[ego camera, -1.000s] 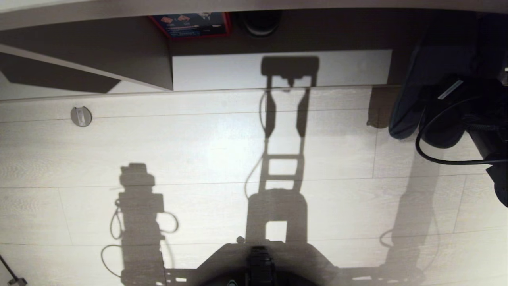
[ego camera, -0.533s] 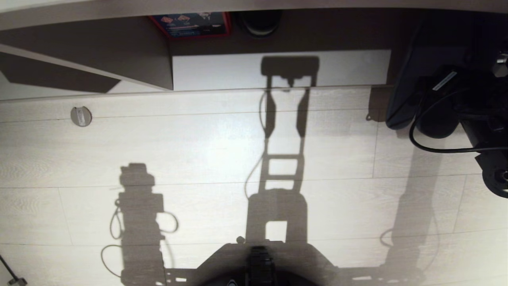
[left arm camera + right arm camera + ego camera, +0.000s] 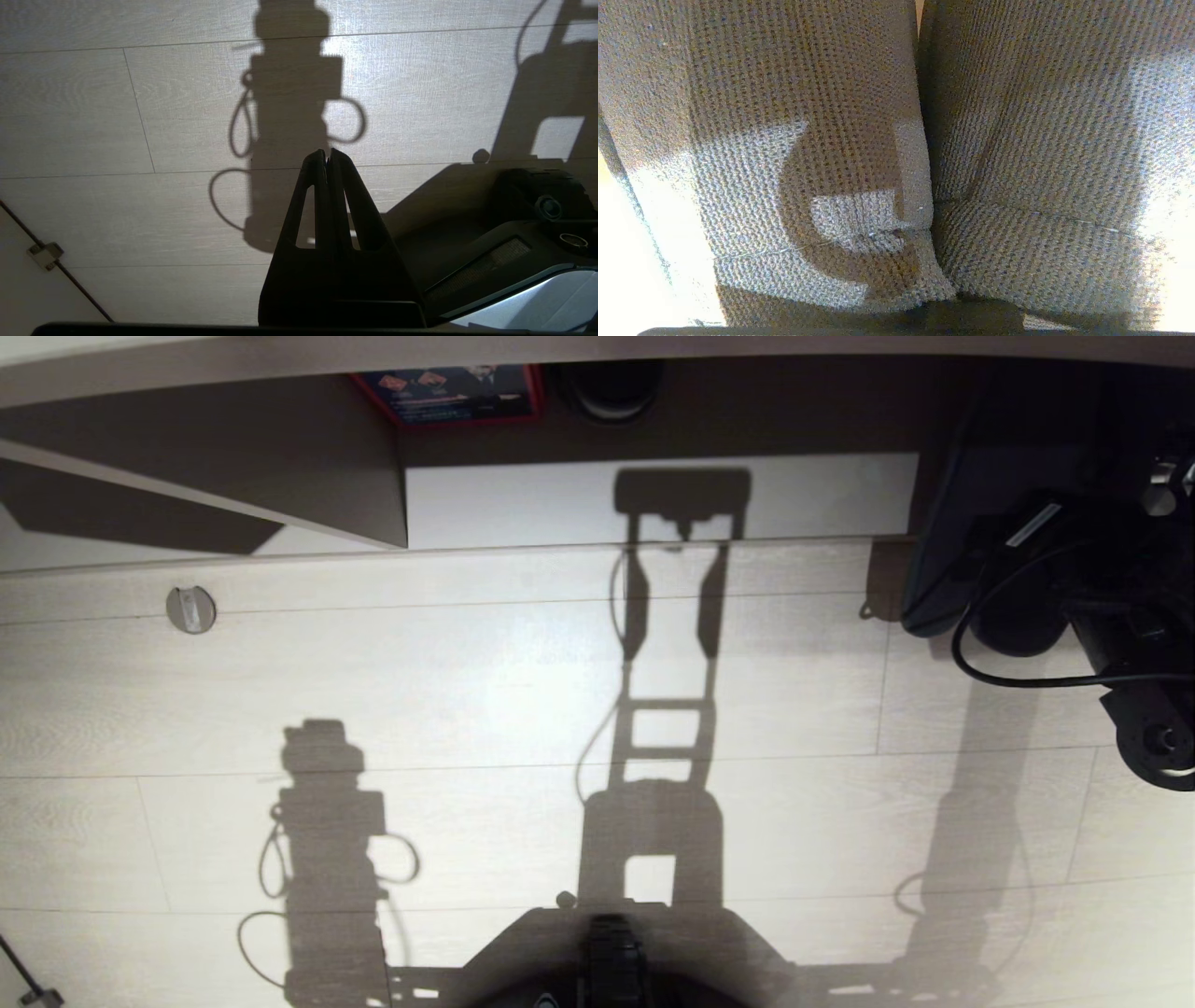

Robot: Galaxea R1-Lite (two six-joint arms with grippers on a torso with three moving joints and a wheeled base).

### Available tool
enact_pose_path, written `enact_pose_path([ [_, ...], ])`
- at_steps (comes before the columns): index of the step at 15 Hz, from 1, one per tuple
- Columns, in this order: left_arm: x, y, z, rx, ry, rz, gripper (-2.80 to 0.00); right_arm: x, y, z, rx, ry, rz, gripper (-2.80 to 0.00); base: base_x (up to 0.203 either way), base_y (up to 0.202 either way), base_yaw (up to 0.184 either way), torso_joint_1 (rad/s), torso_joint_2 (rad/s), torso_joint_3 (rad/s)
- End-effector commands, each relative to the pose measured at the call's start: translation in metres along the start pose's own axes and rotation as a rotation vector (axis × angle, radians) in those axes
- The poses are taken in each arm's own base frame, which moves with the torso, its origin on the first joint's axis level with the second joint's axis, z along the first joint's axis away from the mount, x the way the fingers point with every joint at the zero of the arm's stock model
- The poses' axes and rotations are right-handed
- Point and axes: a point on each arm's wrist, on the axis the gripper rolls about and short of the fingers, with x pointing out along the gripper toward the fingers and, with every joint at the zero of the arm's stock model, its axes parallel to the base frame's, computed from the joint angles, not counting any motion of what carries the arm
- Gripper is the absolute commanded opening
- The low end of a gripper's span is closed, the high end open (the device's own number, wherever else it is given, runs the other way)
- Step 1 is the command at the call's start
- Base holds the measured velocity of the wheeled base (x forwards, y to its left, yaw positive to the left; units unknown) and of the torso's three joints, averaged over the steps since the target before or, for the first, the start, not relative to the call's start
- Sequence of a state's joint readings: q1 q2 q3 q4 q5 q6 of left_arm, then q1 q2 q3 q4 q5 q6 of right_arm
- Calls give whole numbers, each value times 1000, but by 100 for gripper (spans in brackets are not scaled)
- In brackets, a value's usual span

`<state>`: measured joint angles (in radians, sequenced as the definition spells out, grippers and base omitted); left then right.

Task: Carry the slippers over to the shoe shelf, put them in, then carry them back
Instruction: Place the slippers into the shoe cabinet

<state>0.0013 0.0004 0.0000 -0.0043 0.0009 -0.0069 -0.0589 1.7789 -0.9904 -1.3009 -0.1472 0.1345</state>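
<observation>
Fabric: dark knitted slippers (image 3: 822, 140) fill the right wrist view, the two of them pressed side by side with one narrow seam of light between them.
Slippers, place: in the head view they (image 3: 943, 560) hang as a dark shape at the right end of the shoe shelf, their far end level with the shelf's pale base board and their near end over the floor just in front of it.
Right gripper: (image 3: 1013, 569) clamped tight on the slippers, its fingers hidden behind the fabric in its own wrist view; the dark arm and a looping black cable (image 3: 1018, 683) sit just to the right of the slippers.
Shoe shelf: the pale base board (image 3: 523, 504) runs across the far side of the floor, under a shaded recess.
Divider panel: (image 3: 280, 485) slants in shadow at the left end of the shelf's base board.
Box: a red-edged box (image 3: 448, 394) stands deep in the recess behind the base board, left of its middle, with a dark round thing (image 3: 611, 383) beside it.
Floor: light wood-grain planks (image 3: 467, 681) in front of the shelf, crossed by the robot's shadow.
Floor fitting: a small round metal disc (image 3: 190, 609) lies near the shelf's left part.
Left gripper: (image 3: 328, 156) fingers closed together with nothing between them, hanging over bare floor well apart from the shelf.
</observation>
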Motion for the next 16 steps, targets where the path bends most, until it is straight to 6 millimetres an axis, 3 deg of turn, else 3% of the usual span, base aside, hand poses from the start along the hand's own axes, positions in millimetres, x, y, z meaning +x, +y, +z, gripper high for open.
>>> enact_pose_path([
  [1,0,0,0,-1,-1,1,-280,1,0,2,2,-14,0,-280,0,0,0,0,0,0],
  [4,0,0,0,-1,-1,1,-280,5,-1,5,6,-20,-16,-280,0,0,0,0,0,0],
  [10,0,0,0,-1,-1,1,-280,32,2,13,1,-41,-30,-280,0,0,0,0,0,0],
  [16,0,0,0,1,1,1,-280,38,4,17,4,-42,-29,-280,0,0,0,0,0,0],
])
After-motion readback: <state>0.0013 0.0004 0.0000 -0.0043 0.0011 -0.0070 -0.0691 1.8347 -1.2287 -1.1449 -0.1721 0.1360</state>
